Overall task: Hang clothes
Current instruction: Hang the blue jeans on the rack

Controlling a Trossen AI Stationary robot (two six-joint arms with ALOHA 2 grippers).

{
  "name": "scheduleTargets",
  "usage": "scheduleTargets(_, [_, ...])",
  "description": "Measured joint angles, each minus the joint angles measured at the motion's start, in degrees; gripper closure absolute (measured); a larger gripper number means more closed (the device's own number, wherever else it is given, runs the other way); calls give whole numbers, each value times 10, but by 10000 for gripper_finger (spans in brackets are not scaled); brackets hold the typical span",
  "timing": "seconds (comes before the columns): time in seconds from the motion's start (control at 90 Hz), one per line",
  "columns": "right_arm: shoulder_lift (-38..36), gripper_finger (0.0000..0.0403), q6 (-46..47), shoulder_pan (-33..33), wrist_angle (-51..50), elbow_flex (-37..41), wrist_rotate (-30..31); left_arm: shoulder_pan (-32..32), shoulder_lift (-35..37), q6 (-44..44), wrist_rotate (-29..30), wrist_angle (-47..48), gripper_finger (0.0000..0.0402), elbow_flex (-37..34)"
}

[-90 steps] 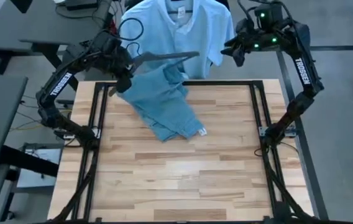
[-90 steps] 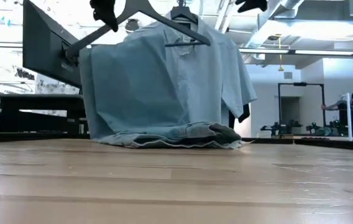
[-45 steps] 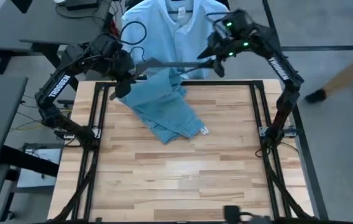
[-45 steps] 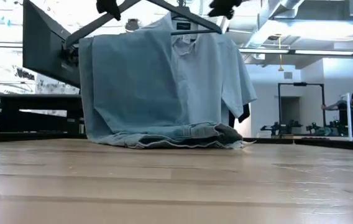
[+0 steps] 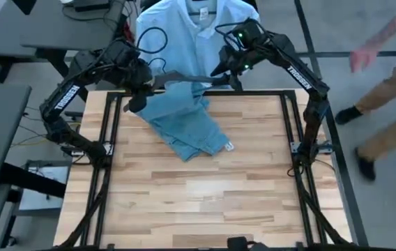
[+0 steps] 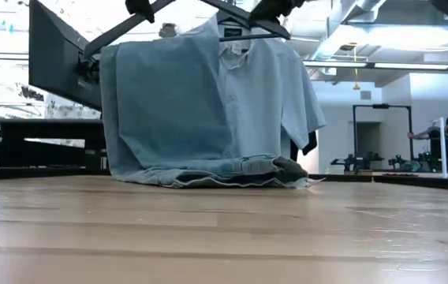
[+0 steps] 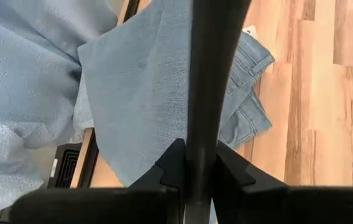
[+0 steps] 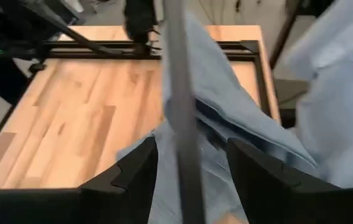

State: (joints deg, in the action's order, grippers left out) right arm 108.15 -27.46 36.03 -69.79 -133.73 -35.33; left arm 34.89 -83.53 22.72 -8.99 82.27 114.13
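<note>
At the far left corner of the desk [image 5: 184, 202] we see the left hand [image 5: 144, 85] raised above the rear edge, its fingers closed tight on one end of a dark hanger [image 5: 184, 75], as the left wrist view shows with the bar pinched between them. The light blue jeans [image 5: 184, 122] are draped over that hanger: in the low view they hang from it as a broad sheet, and their lower part lies crumpled on the desk near the middle of the far edge, reaching toward the desk's centre. Behind the far edge, off the desk, the pale blue-white collared shirt [image 5: 191, 31] hangs on a hanger of its own. Further right, the right hand [image 5: 227, 73] is at the other end of the dark hanger, over the far edge; in the right wrist view its fingers stand apart on either side of the bar, not closed on it. Beyond the desk's right edge a person [image 5: 386, 84] walks past.
</note>
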Motion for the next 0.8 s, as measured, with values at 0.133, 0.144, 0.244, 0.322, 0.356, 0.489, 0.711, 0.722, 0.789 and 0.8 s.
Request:
scheduleTargets(0.133, [9,277,0,-8,2,0,0,0,0,0,0,-1,376,0])
scheduleTargets(0.144, [10,280,0,-8,2,0,1,0,0,0,0,-1,376,0])
scheduleTargets(0.244, [10,333,0,-8,6,0,1,0,0,1,-1,-1,376,0])
scheduleTargets(0.322, [10,373,-13,-8,8,0,2,0,0,-5,-2,-5,376,0])
scheduleTargets(0.356, [9,373,-12,-7,10,0,4,0,0,-6,-2,-6,376,0])
scheduleTargets(0.489, [-1,373,4,6,14,0,1,2,0,-17,12,-22,338,0])
scheduleTargets(0.711, [-31,373,6,51,1,0,-5,35,0,-57,56,-40,245,4])
scheduleTargets(0.722, [-32,373,6,55,1,0,-5,37,0,-58,59,-41,242,5])
scheduleTargets(0.789, [-42,373,6,73,0,0,-6,49,3,-73,92,-61,231,13])
scheduleTargets(0.8, [-44,373,6,77,0,0,-6,51,3,-75,99,-66,230,14])
